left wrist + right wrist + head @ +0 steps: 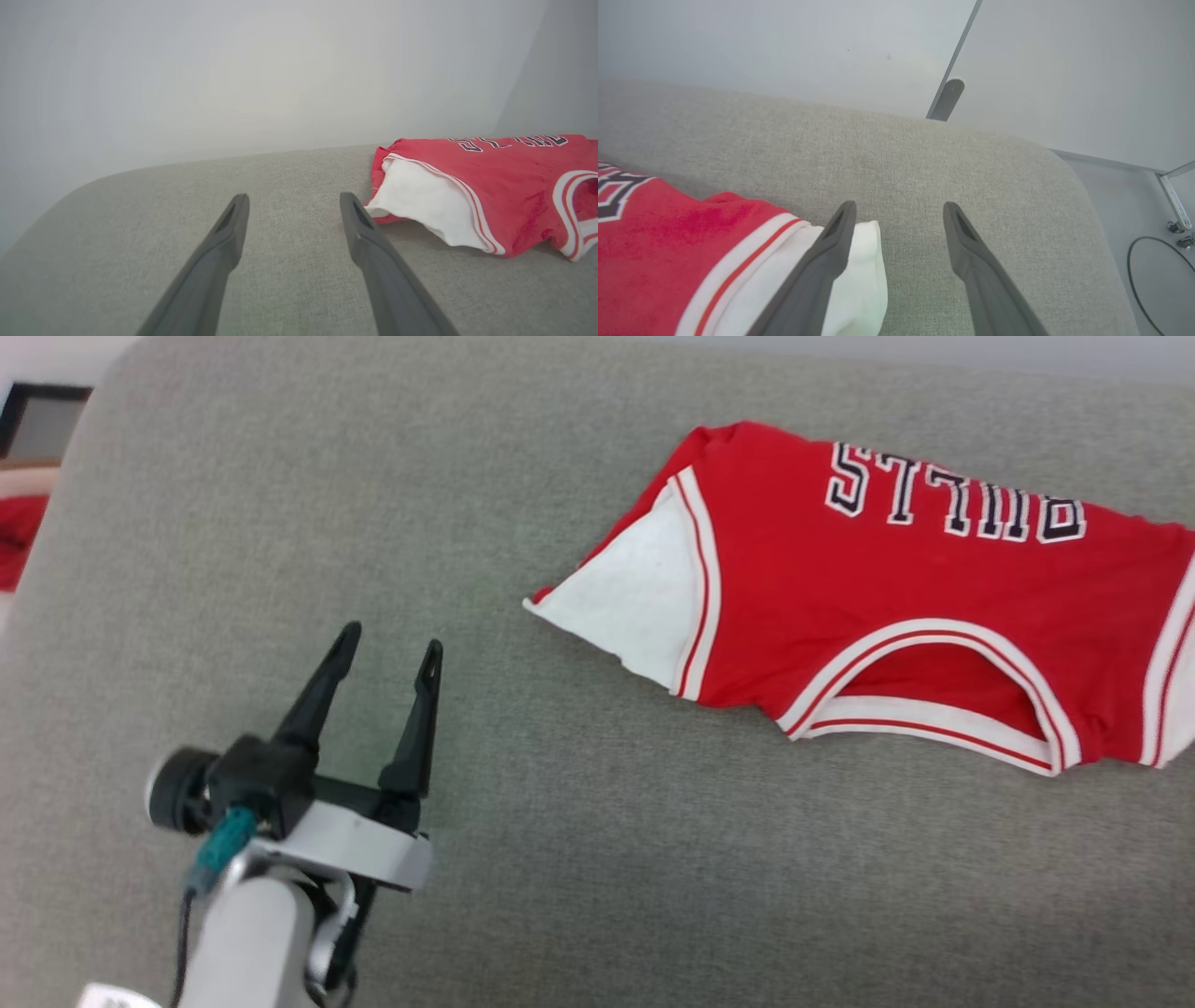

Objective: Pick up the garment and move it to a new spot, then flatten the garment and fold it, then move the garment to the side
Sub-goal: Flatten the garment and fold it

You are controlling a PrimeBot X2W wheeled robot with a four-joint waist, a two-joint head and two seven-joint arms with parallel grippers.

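Note:
The garment (pixel 896 607), a red jersey with white sleeves, striped trim and black block letters, lies spread on the grey cushion at the upper right of the head view. My left gripper (pixel 390 651) hovers open at the lower left, well clear of the jersey's white left sleeve (pixel 635 597). In the left wrist view the left gripper (pixel 294 199) stands open and empty, with the garment (pixel 504 186) just to its right. In the right wrist view my right gripper (pixel 900 210) is open, its left finger lying over the garment's white sleeve (pixel 864 275), nothing between the fingers.
The grey upholstered surface (pixel 579 859) has rounded edges; its left edge drops away near a red cloth (pixel 19 537) at the far left. In the right wrist view the cushion's right edge gives onto pale floor with a black cable (pixel 1134 275) and metal frame (pixel 1174 200).

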